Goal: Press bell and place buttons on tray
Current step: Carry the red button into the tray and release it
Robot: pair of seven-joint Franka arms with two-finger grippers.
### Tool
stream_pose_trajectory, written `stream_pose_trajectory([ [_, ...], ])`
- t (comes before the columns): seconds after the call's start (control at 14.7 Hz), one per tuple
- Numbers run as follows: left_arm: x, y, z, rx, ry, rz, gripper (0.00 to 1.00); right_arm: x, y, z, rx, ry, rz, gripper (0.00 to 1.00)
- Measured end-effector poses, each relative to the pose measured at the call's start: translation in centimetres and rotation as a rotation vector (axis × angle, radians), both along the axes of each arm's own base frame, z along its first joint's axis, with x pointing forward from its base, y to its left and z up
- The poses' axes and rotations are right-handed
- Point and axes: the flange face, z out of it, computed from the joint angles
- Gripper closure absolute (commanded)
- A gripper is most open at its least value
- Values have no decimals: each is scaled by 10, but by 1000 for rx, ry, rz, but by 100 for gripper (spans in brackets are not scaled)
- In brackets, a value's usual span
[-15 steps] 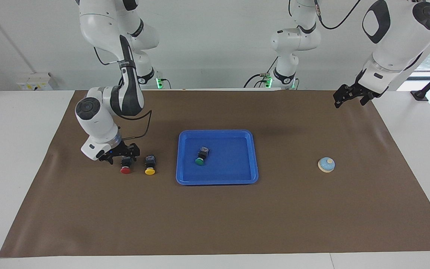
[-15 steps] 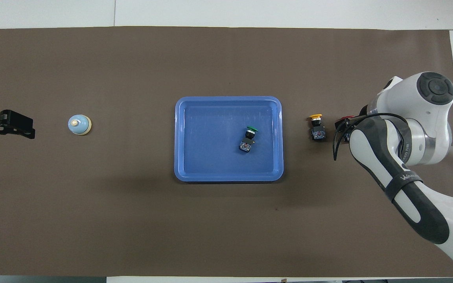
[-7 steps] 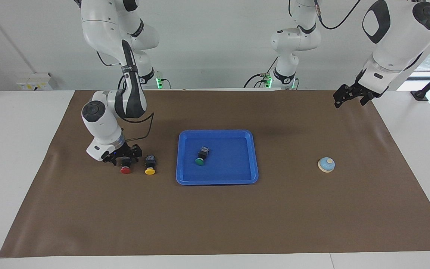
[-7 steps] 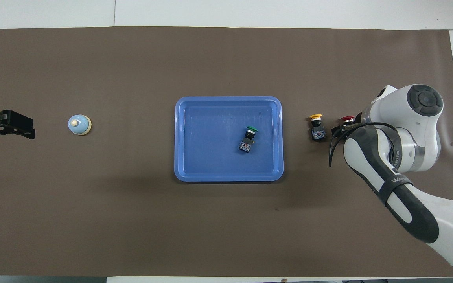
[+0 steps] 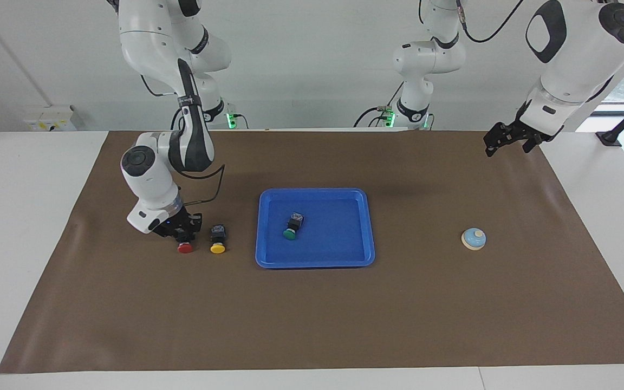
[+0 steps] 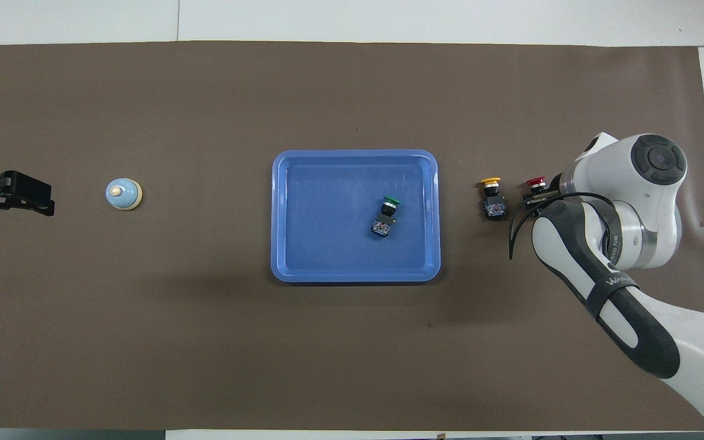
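Note:
The blue tray (image 5: 314, 264) lies mid-table and also shows in the overhead view (image 6: 355, 276). The green button (image 5: 292, 227) lies on its side in the tray. The yellow button (image 5: 218, 240) and the red button (image 5: 184, 248) lie on the mat toward the right arm's end. My right gripper (image 5: 183, 234) is down at the mat, shut on the red button's black body; its red cap (image 6: 536, 181) sticks out. The bell (image 5: 473, 239) sits toward the left arm's end. My left gripper (image 5: 508, 145) waits open in the air over the mat's edge by that end.
A brown mat (image 5: 312, 325) covers the table. The yellow button (image 6: 491, 198) lies between the red button and the tray, close beside my right gripper. The right arm's wrist and forearm (image 6: 608, 269) hang over the mat near the buttons.
My right gripper has come down over the red button and its fingers have closed on the button's body. The left arm has not moved.

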Motion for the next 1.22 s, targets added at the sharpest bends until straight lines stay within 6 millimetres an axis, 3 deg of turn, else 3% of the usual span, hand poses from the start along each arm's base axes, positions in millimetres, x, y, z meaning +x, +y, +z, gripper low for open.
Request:
stream_pose_trajectory([
  [0.14,0,0,0,0,0,0,0,11,8,19,5,0,-11,100],
  [0.27,0,0,0,0,0,0,0,25,41,54,8,24,-88,100],
  [0.34,0,0,0,0,0,0,0,29,73,76,10,26,-133,100],
  [0.47,0,0,0,0,0,0,0,26,154,115,15,15,-211,100],
  [0.61,0,0,0,0,0,0,0,11,227,133,42,9,-263,100],
  [0.81,0,0,0,0,0,0,0,-10,307,116,93,55,-321,100],
  [0.95,0,0,0,0,0,0,0,-10,349,94,100,49,-362,100],
  [1.09,0,0,0,0,0,0,0,-7,378,69,116,30,-375,100],
  [1.22,0,0,0,0,0,0,0,-3,384,48,120,25,-384,100],
])
